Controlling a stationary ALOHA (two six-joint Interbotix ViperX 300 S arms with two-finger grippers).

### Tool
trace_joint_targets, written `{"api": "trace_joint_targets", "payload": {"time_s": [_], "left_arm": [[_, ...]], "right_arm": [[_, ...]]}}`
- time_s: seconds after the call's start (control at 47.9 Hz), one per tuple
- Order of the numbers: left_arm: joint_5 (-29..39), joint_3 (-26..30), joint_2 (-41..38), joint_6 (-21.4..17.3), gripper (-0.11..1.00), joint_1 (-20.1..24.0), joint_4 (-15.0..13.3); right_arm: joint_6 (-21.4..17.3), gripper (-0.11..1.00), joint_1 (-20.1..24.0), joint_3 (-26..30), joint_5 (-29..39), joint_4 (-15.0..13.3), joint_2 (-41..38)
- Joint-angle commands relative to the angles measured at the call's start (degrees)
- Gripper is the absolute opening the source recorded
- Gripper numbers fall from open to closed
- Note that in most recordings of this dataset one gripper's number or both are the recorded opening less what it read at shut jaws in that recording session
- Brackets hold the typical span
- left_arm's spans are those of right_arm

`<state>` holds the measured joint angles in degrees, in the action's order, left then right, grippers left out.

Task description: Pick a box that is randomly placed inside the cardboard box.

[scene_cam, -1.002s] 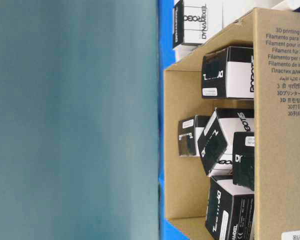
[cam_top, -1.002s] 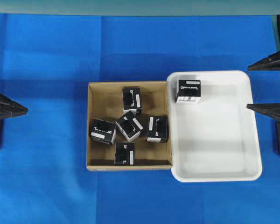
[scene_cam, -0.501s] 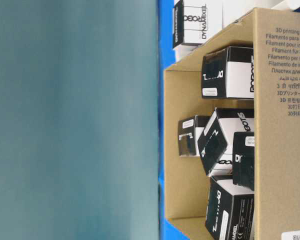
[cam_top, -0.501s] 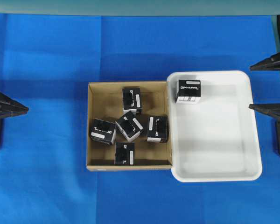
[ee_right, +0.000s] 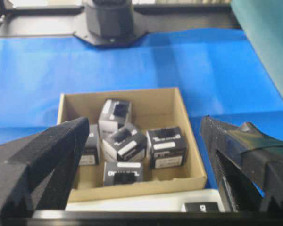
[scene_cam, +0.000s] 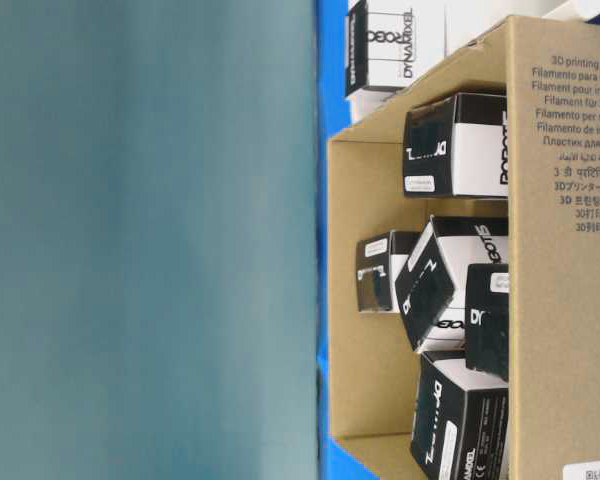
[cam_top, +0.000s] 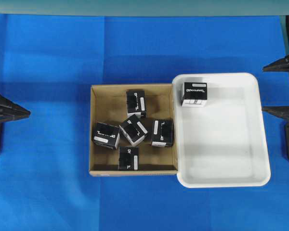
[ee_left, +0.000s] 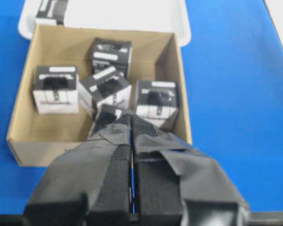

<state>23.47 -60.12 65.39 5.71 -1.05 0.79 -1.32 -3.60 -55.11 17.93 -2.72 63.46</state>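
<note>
The box (cam_top: pixel 194 94) isn't in the cardboard box (cam_top: pixel 133 170) at all. It's sitting upright in the white tray (cam_top: pixel 226 144), tucked into the far-left corner as seen from overhead, with the long white word across its top and a white band down one side.

The tray is right up against the cardboard box's right wall. Inside the cardboard box there are five similar black cartons (cam_top: pixel 133 130): one near the far wall, three in a loose row across the middle and one by the near wall. The middle one is twisted at an angle. Everything's on the blue table (cam_top: pixel 48 57).

The left hand (cam_top: pixel 26 114) is out at the left edge with its fingers pressed together, holding nothing. The right hand (cam_top: pixel 263 89) is at the right edge beside the tray, fingers spread wide, also empty.
</note>
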Motion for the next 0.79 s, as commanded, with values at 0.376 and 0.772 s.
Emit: {"api": "trace_joint_targets", "payload": {"time_s": [0.376,0.772], "left_arm": [[-0.8,1.0,-0.4,-0.1,-0.05,0.1,0.1],[-3.3,1.0,-0.4,-0.2,-0.05,0.1,0.2]], "right_arm": [[-0.2,0.98,0.1,0.0,-0.2,0.2,0.1],[-0.3,0.98,0.2,-0.6,0.0,0.2,0.3]]}}
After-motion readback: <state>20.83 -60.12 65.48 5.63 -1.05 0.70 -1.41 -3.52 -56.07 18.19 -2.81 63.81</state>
